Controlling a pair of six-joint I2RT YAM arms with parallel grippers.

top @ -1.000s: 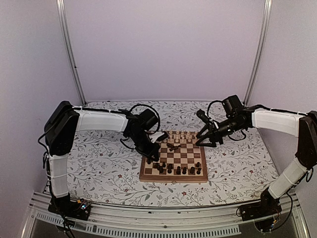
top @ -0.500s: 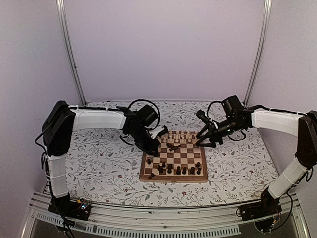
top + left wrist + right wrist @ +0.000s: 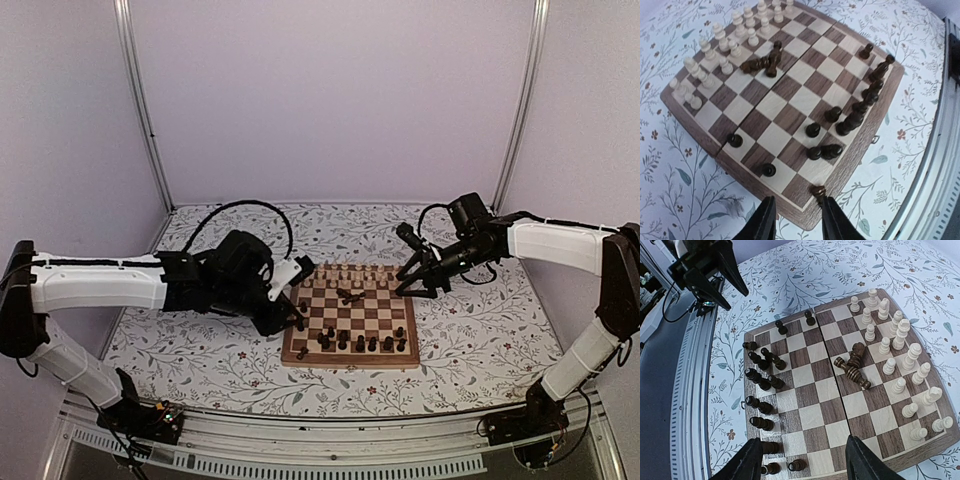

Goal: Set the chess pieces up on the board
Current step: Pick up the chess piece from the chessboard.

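Floral-patterned table was backed by lilac walls. Left gripper poised at near-left corner of square brown-and-tan wooden chessboard, jaws slightly parted, nothing pinched. Pale cream turned pieces ranked far side, dark brown pieces near side, some toppled mid-board. Right gripper parked beside far-right edge, jaws spread wide, empty, presumably out of way.

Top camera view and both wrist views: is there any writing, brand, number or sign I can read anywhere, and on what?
None can be read: the board, chess pieces and white arm covers show no lettering.
The small circuit boards at the arm bases: too small to tell.
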